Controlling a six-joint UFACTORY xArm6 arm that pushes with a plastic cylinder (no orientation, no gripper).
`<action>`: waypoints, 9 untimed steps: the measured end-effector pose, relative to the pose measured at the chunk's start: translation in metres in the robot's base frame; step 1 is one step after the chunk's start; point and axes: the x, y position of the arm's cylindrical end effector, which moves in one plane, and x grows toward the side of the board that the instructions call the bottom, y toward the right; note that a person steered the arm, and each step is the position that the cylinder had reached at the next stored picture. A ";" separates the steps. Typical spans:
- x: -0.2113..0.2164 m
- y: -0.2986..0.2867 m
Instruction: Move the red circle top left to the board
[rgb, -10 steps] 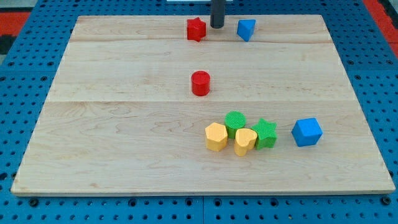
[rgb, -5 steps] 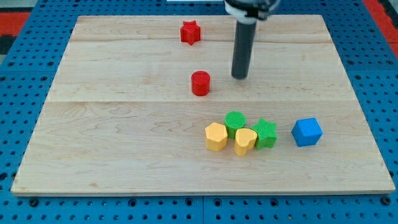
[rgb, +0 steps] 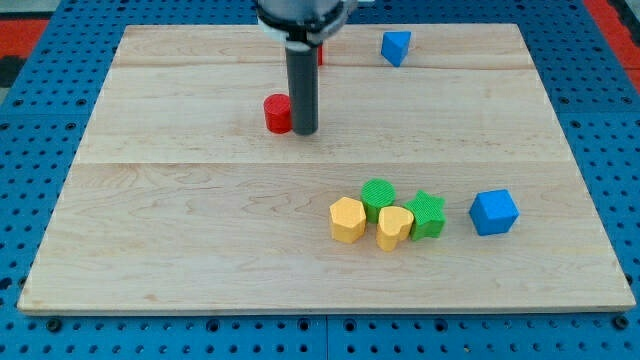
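Red circle block (rgb: 277, 114) sits on the pale wooden board (rgb: 180, 230), left of centre in the upper half, touching the left side of my tip (rgb: 304, 131), which is the end of a plain dark rod with no claw to spread or close. Behind the rod at the view's top a sliver of a red block (rgb: 319, 54) shows, shape hidden, and a blue block (rgb: 396, 47) lies to its right. Toward the lower right, well apart from my tip, cluster a yellow hexagon (rgb: 347, 220), green circle (rgb: 378, 197), yellow heart (rgb: 394, 228) and green star (rgb: 426, 215), with a blue cube (rgb: 493, 212) near them.
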 end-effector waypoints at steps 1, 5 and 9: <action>-0.038 -0.040; -0.052 -0.109; -0.011 -0.006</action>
